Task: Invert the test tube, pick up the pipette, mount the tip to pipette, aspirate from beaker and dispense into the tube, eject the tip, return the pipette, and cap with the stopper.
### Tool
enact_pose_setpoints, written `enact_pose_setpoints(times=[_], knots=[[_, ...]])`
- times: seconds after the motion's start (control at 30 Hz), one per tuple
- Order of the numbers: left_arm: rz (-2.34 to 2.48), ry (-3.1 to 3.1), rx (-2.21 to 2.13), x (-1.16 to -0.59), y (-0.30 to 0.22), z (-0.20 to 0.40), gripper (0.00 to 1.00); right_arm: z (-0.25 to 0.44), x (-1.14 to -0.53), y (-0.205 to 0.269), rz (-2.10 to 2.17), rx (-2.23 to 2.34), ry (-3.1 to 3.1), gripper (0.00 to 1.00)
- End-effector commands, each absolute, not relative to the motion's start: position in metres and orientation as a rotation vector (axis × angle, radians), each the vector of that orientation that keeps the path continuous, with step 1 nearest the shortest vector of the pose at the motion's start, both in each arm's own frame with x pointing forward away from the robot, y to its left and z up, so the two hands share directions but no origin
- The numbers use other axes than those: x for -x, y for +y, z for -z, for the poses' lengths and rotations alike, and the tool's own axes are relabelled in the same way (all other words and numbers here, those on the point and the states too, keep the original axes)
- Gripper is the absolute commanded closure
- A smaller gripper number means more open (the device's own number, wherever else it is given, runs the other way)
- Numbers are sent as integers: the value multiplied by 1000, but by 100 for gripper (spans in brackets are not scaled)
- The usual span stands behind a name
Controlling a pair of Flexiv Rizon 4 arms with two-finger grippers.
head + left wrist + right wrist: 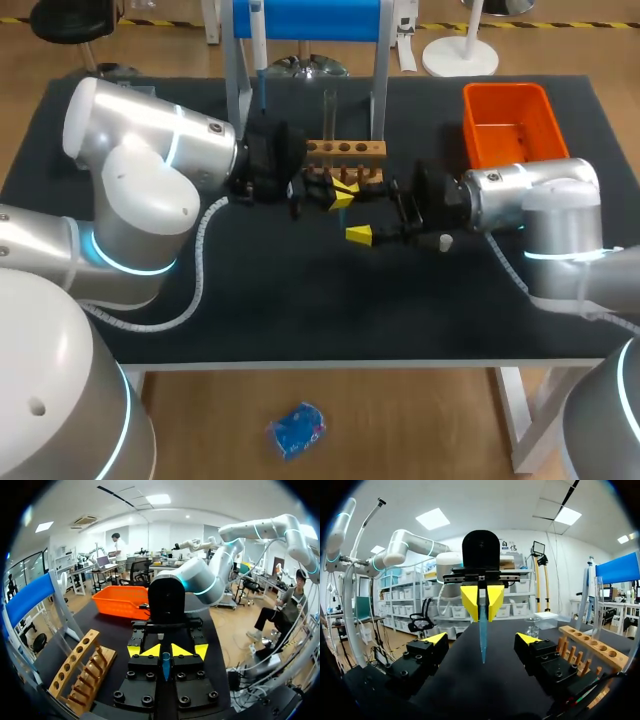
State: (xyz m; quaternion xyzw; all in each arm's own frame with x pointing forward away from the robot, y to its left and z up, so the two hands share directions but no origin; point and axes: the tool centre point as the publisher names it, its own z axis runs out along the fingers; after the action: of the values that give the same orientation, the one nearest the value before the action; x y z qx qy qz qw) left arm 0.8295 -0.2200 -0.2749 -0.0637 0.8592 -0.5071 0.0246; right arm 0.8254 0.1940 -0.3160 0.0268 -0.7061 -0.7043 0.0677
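I think the step now is getting the blue tip (482, 630) ready for the pipette (258, 45). To do it well I should hold the tip straight up and down and not squeeze too hard, since it is thin and could bend or pop out. Its wide end must stay free so the pipette can push in; any move should be slow, with no bumps.

My left claw (165, 651) is pressed together, pinching the blue tip near its thick end; the thin end hangs down toward the table (300, 310) and does not touch it.

My right claw (481, 639) is spread wide and holds nothing; it faces the left claw, with a finger out on each side of the tip, apart from it.

From the left claw, the wooden rack (345, 150) is close by at 12 o'clock; the pipette hangs on its stand at 11 o'clock; the orange box (505, 120) is at 2 o'clock, well apart.
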Motion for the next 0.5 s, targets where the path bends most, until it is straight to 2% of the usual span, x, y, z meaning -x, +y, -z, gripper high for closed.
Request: enact_pose_setpoints(times=[0.03,0.07,0.23,0.3,0.37,0.5], knots=[[1572,2657,202,-830,-222,278,100,312,-827,197,2121,-77,-2137,38],[1574,2657,203,-830,-222,278,100,312,-827,198,2118,-79,-2142,41],[1577,2660,207,-830,-223,281,100,311,-826,201,2095,-59,-2188,41],[1579,2659,207,-829,-223,281,100,311,-826,202,2093,-63,-2184,47],[1580,2659,207,-829,-223,281,100,310,-826,203,2089,-65,-2187,45],[1578,2660,208,-829,-223,281,100,310,-826,205,2083,-68,-2188,50]])
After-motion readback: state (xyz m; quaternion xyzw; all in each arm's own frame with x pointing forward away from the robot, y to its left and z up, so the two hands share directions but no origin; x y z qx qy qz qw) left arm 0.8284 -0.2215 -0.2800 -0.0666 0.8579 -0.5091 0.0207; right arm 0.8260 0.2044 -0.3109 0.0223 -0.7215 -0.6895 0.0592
